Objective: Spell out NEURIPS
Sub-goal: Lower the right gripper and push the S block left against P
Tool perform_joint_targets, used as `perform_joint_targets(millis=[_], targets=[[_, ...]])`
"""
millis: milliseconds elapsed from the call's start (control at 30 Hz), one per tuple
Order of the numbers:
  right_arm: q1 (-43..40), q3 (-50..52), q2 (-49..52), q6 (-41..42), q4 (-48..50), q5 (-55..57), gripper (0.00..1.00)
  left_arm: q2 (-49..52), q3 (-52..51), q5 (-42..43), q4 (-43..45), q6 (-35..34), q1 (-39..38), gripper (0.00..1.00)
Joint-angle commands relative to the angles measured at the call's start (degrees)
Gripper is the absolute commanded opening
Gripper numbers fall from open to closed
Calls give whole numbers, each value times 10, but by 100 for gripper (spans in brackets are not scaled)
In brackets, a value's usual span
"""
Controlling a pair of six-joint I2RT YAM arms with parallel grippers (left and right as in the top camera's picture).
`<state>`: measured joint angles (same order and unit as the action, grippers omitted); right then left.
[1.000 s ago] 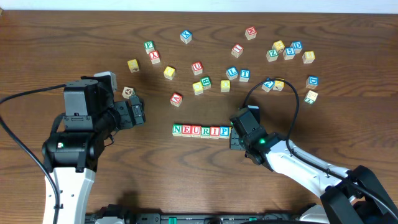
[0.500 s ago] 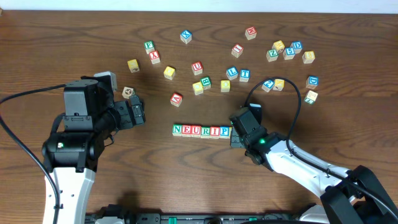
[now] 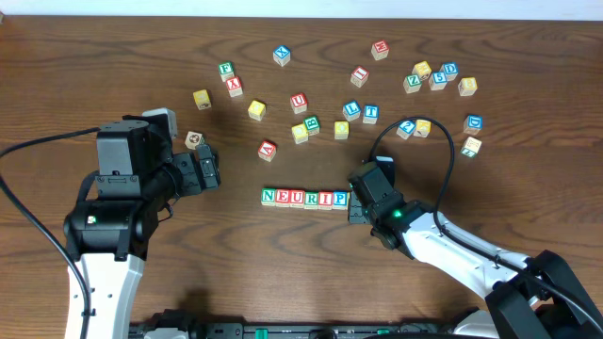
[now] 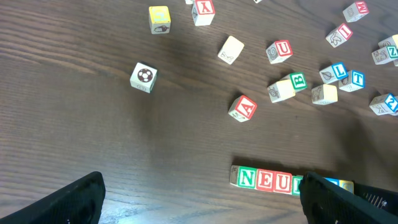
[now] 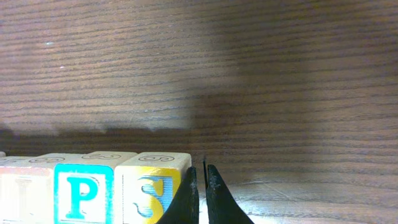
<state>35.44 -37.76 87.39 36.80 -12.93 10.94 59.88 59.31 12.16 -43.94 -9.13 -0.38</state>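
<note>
The row [image 3: 303, 198] reading NEURIP lies mid-way across the desk [image 3: 283, 273], nearer the front edge. The S block [image 5: 152, 186] touches the P [image 5: 81, 190] at the row's right end. The right fingers [image 5: 214, 193] are pressed almost together, gripping nothing, just beside the S block. The left fingers [image 4: 74, 199] gape wide and empty not far from the row's left end. Loose blocks [image 3: 350, 109] lie scattered toward the back edge

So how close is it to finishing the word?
Nearly there. The row reads NEURIP from overhead, and the right wrist view shows the S block beside the P block. The right gripper, fingers together, sits at the S block's outer side, apparently squaring it up. What seems left is backing away; the left gripper hangs open, idle.
</note>
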Motion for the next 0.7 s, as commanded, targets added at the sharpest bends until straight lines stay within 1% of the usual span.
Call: perform_joint_targets(millis=[0, 400, 567, 667], targets=[[7, 4, 4, -7, 1, -2, 1, 0, 16, 7, -2, 5, 3, 98], [7, 4, 4, -4, -2, 3, 1, 0, 16, 7, -2, 5, 3, 98], [5, 4, 4, 80, -50, 80, 1, 0, 16, 7, -2, 5, 3, 98], [2, 4, 4, 112, -72, 98, 1, 0, 16, 7, -2, 5, 3, 98]])
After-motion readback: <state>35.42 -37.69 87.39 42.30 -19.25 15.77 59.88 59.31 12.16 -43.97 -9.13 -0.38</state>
